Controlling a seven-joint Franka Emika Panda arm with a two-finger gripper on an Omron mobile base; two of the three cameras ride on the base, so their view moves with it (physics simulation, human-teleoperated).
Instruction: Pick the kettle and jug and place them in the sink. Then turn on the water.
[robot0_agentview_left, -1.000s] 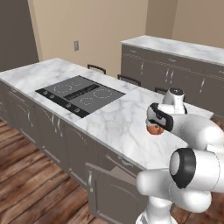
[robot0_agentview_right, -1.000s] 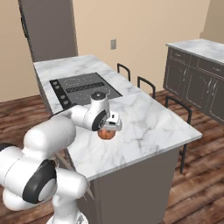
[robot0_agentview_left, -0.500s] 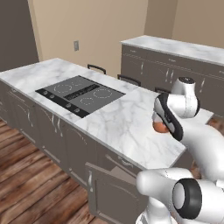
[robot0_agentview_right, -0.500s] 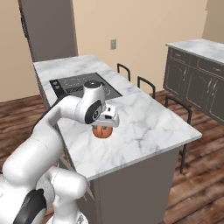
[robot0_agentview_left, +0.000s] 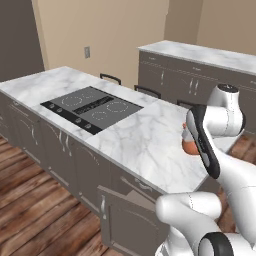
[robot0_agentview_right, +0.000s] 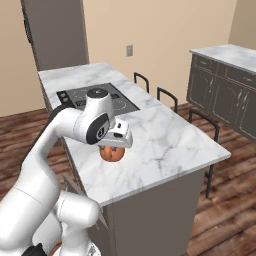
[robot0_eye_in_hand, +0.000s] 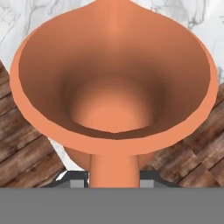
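The fingers (robot0_eye_in_hand: 113, 177) are closing on the loop handle of the jug (robot0_eye_in_hand: 114, 83), holding the terracotta pitcher upright with its flared rim opening toward the hand camera. In the right base view the jug (robot0_agentview_right: 112, 153) is hanging just under the white hand, above the near edge of the marble surface (robot0_agentview_right: 165, 145), with the black cooktop (robot0_agentview_right: 95, 100) sitting farther back on it.
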